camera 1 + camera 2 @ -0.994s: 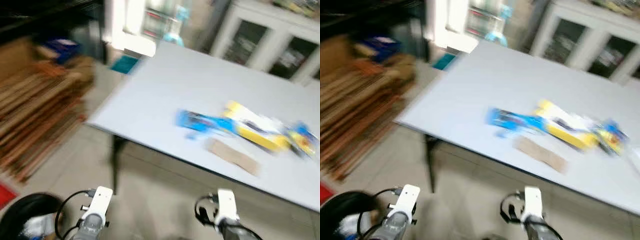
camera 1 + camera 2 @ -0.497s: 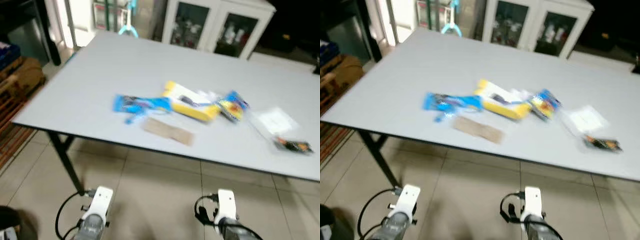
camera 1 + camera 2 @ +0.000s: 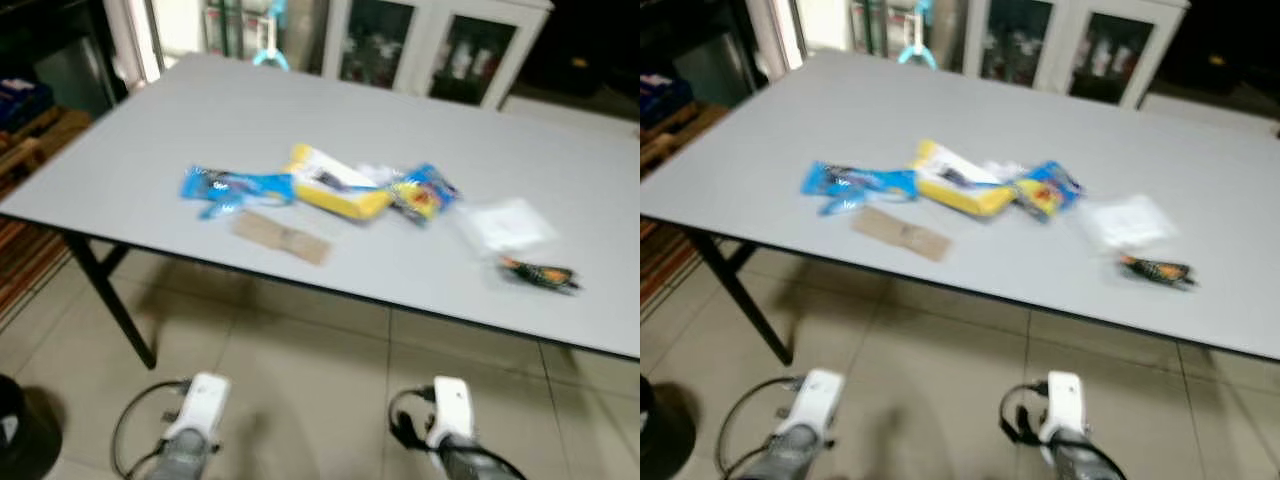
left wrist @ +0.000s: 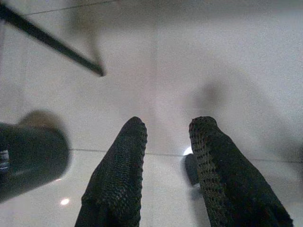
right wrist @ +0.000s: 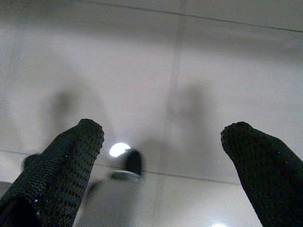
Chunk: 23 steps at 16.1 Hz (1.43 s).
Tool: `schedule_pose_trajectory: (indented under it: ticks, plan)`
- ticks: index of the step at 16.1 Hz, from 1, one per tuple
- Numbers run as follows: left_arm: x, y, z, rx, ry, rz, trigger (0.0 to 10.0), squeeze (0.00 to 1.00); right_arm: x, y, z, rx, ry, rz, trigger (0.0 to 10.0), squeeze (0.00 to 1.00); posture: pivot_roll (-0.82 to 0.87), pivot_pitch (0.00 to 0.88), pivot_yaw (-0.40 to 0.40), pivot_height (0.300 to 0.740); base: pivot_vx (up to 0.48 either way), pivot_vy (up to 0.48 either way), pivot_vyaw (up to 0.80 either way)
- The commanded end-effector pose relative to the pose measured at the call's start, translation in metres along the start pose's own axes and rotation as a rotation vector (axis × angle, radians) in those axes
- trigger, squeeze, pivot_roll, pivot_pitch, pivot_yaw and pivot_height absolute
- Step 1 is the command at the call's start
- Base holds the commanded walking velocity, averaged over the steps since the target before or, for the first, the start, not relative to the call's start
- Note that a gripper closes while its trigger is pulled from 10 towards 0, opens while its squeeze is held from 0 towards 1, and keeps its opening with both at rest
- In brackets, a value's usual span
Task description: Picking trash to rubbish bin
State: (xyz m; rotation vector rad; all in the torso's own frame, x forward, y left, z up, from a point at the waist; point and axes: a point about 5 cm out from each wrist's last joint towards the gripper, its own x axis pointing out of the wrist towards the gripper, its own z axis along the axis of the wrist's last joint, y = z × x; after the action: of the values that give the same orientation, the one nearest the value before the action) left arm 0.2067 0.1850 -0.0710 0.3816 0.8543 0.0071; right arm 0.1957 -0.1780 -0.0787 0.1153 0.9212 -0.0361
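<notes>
Wrappers (image 3: pixel 330 190) on table (image 3: pixel 150 130), beyond both grippers

Table (image 3: pixel 180 130): plain pale grey top, dark edge, black legs. Blue wrapper (image 3: pixel 232 187), nearest the table's left edge: bright blue with blurred darker print. Cardboard piece (image 3: pixel 281 238), by the front edge: plain tan-brown. Yellow packet (image 3: pixel 335 187): yellow with a white panel and dark marking. Snack bag (image 3: pixel 424 193): blue and yellow, with red touches. Clear bag (image 3: pixel 505 224): translucent whitish. Small wrapper (image 3: pixel 540 274), towards the right edge: dark with orange and green. Floor (image 3: pixel 300 380): glossy beige tiles, thin grey joints. Bin (image 3: pixel 22 435): black. Cabinet (image 3: pixel 440 50) beyond the table's far edge: white frame, dark glass. Left gripper (image 4: pixel 166 135) and right gripper (image 5: pixel 163 137): black, fine dotted mesh texture on the fingers.
</notes>
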Motion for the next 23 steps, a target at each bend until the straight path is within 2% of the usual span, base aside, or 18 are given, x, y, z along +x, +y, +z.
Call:
schedule_pose_trajectory:
  ticks: [1, 11, 17, 19, 20, 23]
  plan:
    - [0.000, 0.002, 0.000, 0.015, 0.002, 0.005, 10.0, 0.00, 0.001, 0.000, 0.005, -0.008, -0.015, 0.002, 10.0, 0.00, -0.03, 0.074, -0.115, 0.740, 0.000, -0.352, 0.00]
    - [0.000, 0.001, -0.001, 0.031, -0.001, -0.003, 10.0, 0.00, 0.000, 0.002, 0.001, -0.025, -0.002, 0.012, 10.0, 0.00, -0.03, 0.048, -0.111, 0.740, 0.000, -0.297, 0.00]
    - [0.001, 0.002, 0.006, 0.024, -0.023, 0.009, 10.0, 0.00, 0.000, 0.001, 0.002, -0.024, -0.004, 0.011, 10.0, 0.00, -0.03, 0.065, -0.118, 0.740, 0.000, 0.000, 0.00]
    - [0.003, 0.005, 0.017, 0.052, -0.072, 0.021, 10.0, 0.00, 0.000, 0.000, 0.005, -0.041, -0.015, 0.015, 10.0, 0.00, -0.03, 0.069, -0.121, 0.740, 0.000, 0.000, 0.00]
    - [0.004, 0.012, 0.034, 0.074, -0.151, 0.048, 10.0, 0.00, 0.001, 0.000, 0.018, -0.124, -0.064, 0.034, 10.0, 0.00, -0.04, 0.070, -0.119, 0.740, 0.000, 0.000, 0.00]
    - [0.004, 0.019, 0.051, 0.063, -0.233, 0.076, 10.0, 0.00, 0.002, -0.004, 0.030, -0.241, -0.065, 0.045, 10.0, 0.00, -0.05, 0.071, -0.116, 0.740, 0.000, 0.000, 0.00]
